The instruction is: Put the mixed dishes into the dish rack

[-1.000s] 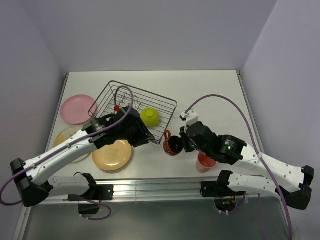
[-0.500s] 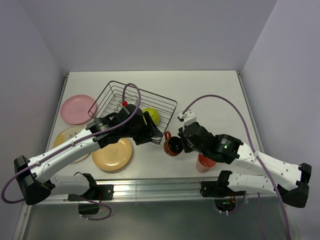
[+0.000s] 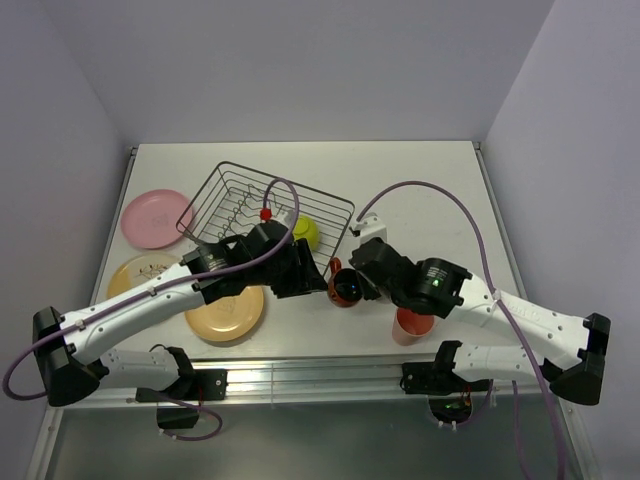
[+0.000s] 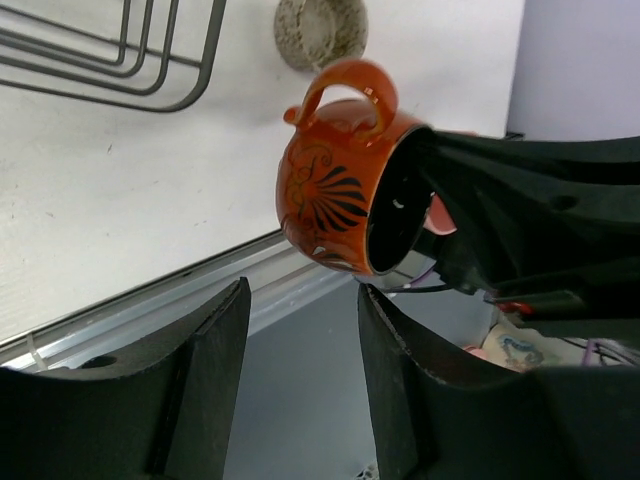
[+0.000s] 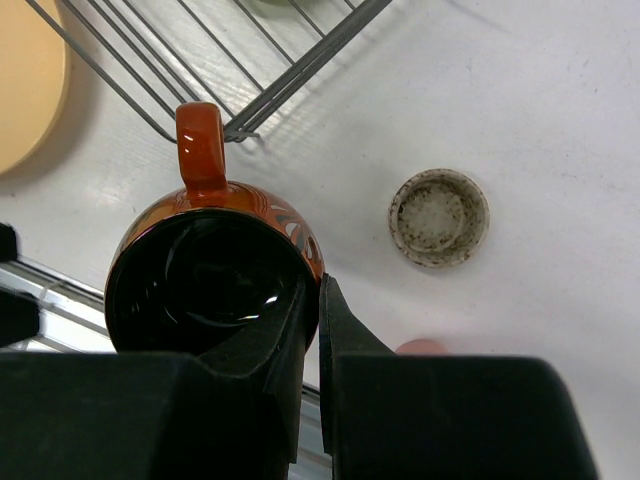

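Note:
My right gripper is shut on the rim of the small red mug, one finger inside it, holding it above the table by the dish rack's near right corner. In the top view the mug hangs between both grippers. My left gripper is open and empty, with the mug just ahead of its tips. The lime-green bowl lies in the rack. Pink plate and cream plate lie left of the rack, tan-orange plate in front of it. The grey-beige cup stands on the table.
The salmon-pink tumbler stands under my right arm near the front edge. The rack's wire corner is close to the mug's handle. The metal front rail runs along the table's near edge.
My left arm has edged right to face the mug. My right gripper has held the mug nearly still.

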